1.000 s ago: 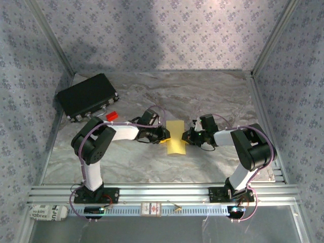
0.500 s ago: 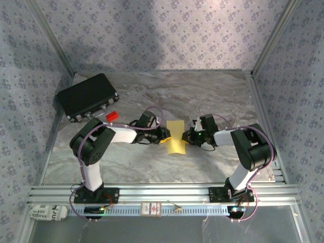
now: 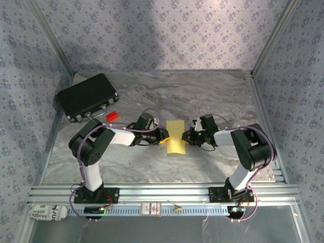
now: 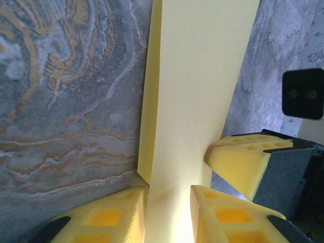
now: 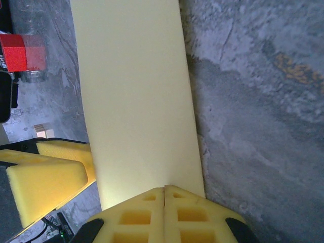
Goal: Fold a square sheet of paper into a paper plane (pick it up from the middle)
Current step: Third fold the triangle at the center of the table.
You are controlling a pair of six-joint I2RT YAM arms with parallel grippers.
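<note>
Yellow paper (image 3: 175, 137): your clenched right tool (image 5: 165, 188) pins it, I think, so the half-open left tool (image 4: 169, 191) can crease it.

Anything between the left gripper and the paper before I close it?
Nothing visible. The yellow sheet of paper runs between the left gripper's open fingers, and the right gripper is shut at its opposite edge. The red block and black case sit well off, beyond the left arm.

Yellow paper (image 3: 175, 137), seemingly folded, on table (image 3: 202, 96)
</note>
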